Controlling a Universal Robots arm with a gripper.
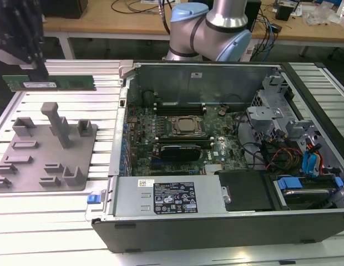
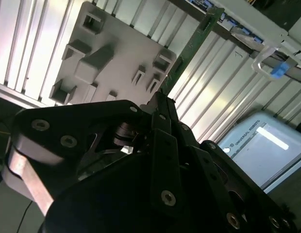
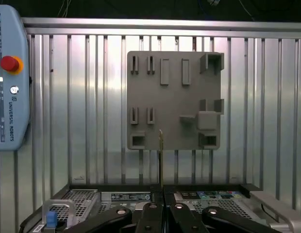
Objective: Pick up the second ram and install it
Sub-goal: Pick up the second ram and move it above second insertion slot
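Where the claw (image 1: 38, 69) grips it off-centre, the second ram (image 1: 55, 83) is held level over the ribbed metal table (image 1: 44, 221), near the grey fixture plate (image 1: 50, 152). Claw: clenched on the stick. Open computer case (image 1: 216, 233): toward the exterior view's right, well apart from the stick.

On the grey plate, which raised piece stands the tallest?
The upright post with a short crossbar on its top. It rises well above every other piece on the grey plate; the rest are low blocks and small brackets.
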